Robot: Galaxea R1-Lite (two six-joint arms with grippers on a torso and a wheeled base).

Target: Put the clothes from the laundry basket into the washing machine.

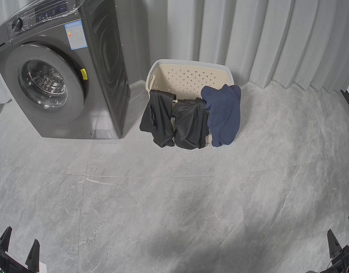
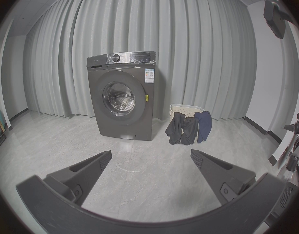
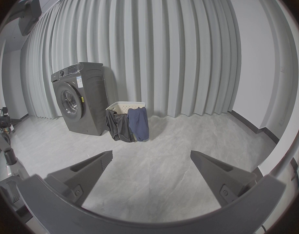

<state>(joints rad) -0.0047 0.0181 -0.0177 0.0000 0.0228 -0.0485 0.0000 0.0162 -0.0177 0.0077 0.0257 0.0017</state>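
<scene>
The laundry basket [image 1: 189,63] stands at the far edge of the floor [image 1: 182,209], close to the curtain [image 1: 265,27] and just beside the side panel of the washing machine [image 1: 106,65]. 3 pieces of clothing are draped over the basket's near rim rather than lying inside. A black garment [image 1: 159,118] is nearest the machine, a second black garment [image 1: 190,124] is in the middle, and a navy garment [image 1: 222,112] is farthest from it. They hang down the front wall almost to the floor, so each likely offers a loose fold to pinch from the front without reaching into the basket.

The machine's round door [image 1: 45,82] is shut, so loading has apparently not begun and the door needs opening first.

The left end effector [image 2: 150,151] and the right end effector [image 3: 151,151] are both spread wide and hold nothing. Both are well apart from the basket and the machine, with bare floor between. The step in hand is probably the approach.
</scene>
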